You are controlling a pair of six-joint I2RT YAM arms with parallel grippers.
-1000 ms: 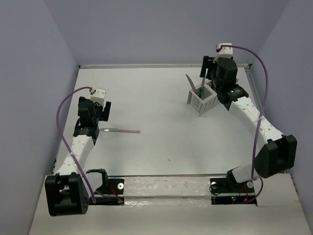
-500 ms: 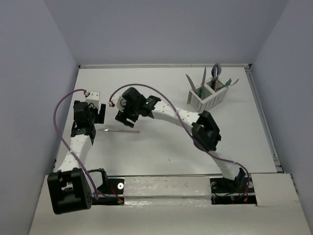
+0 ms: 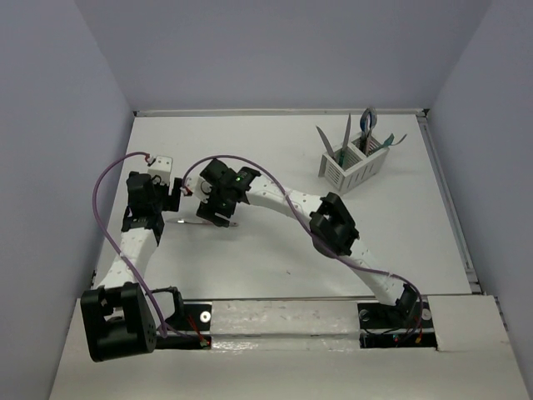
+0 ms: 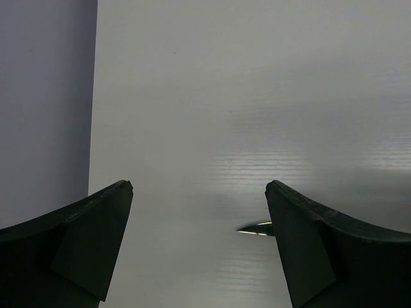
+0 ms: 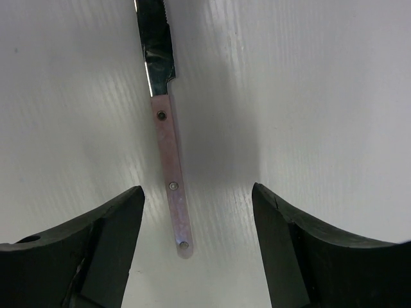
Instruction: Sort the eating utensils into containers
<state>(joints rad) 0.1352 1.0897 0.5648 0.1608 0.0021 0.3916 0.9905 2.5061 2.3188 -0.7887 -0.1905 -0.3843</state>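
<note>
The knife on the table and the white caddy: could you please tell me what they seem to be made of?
Knife: blade looks like polished metal, mirror-bright with dark reflections; handle pale pink, matte, likely plastic, fixed by three rivets. Caddy: white, slatted, matte; probably plastic, too small to confirm.

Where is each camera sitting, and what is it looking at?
Top: high behind the robot, looking down at the table and caddy; left arm and right arm show.
Left wrist: on the left arm, looking across the table; its open left hand frames a knife tip.
Right wrist: on the right arm, looking down at the knife; its open right hand straddles the handle.
Shared: both wrist views catch that knife.
</note>
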